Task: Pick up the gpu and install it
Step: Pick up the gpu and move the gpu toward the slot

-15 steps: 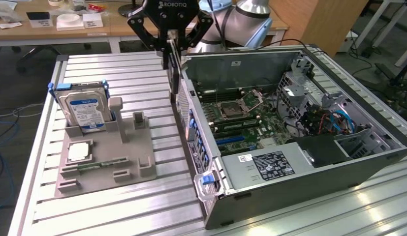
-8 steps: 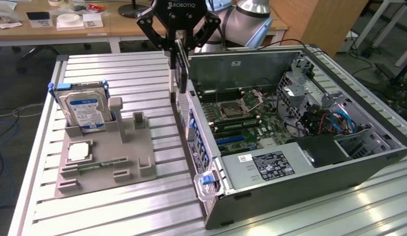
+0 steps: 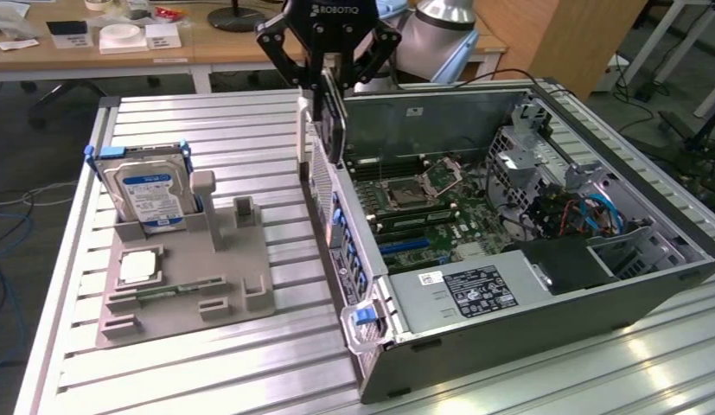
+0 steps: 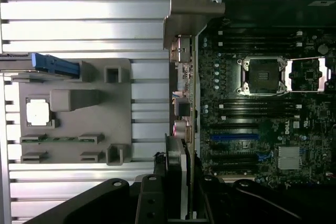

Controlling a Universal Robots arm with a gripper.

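Gripper: our black two-fingered gripper is clamped on the gpu, a thin, dark rectangular card with a brownish board edge. The fingers press on both of its flat sides.
Hard to make out: we see the card edge-on, so its fan face is hidden. Its lower end overlaps the case's rear wall, and we cannot tell whether they touch. The arm is cut off at twelve o'clock in the exterior view.
Counts: we count one gripper, one card, one case, one fixture, one drive, one chip and one loose memory stick. The wrist view shows one square processor socket.
Gpu relative to gripper: it hangs upright at six o'clock from the fingers, in the exterior view.
Case: the open grey metal computer tower lies on its side just below the card. Its green motherboard is at five o'clock from the gripper.
Fixture: the grey plastic holder block sits at seven o'clock, well apart from the card.
On the fixture: it carries a silver hard drive with a white-and-blue label standing upright, a square silver chip and a narrow green memory stick.
Table: the ribbed aluminium table bears both case and fixture.
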